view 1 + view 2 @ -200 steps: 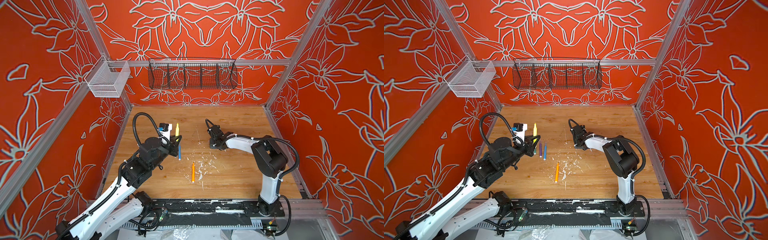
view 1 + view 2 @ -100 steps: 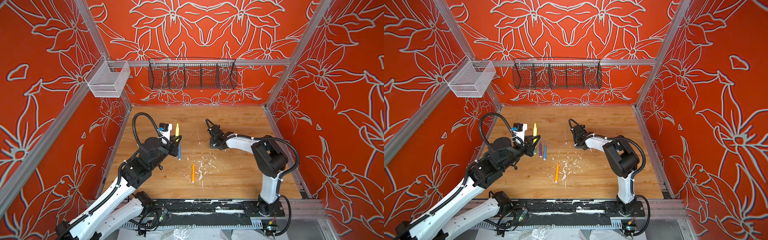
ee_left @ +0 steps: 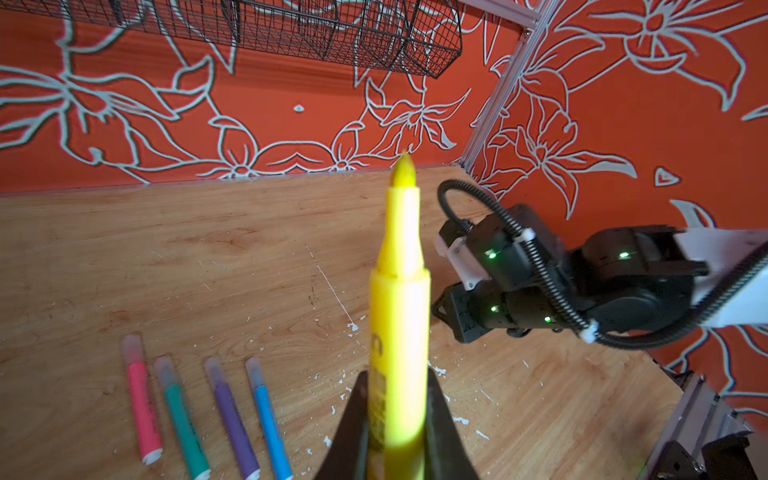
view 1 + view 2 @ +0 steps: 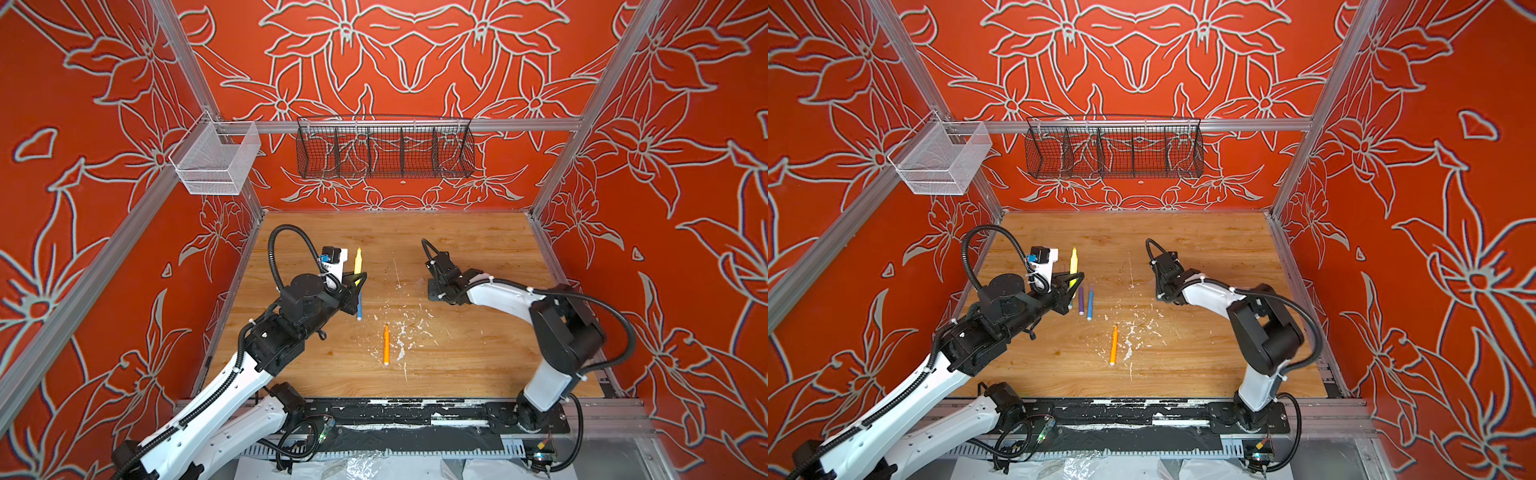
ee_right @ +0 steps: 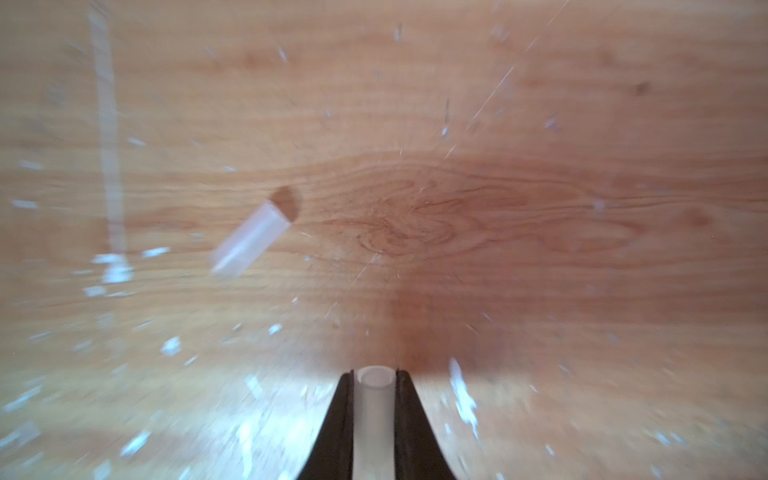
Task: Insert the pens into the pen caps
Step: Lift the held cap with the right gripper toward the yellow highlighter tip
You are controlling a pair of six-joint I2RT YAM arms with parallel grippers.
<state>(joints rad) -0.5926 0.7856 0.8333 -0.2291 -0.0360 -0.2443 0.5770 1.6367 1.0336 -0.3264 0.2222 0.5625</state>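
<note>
Pinching the yellow pen [image 3: 400,291] low on its barrel with the left gripper [image 3: 397,376], bare tip poking well past the jaws, up off the wooden table [image 3: 208,249]. Squeezing a clear pen cap [image 5: 375,399] between right gripper [image 5: 375,376] jaws (end-on to camera); second cap [image 5: 251,239] loose on the table, apart. Orange pen [image 4: 386,345] lying mid-table.

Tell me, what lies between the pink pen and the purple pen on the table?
The green pen lies between the pink pen and the purple pen; the left wrist view shows it.
</note>
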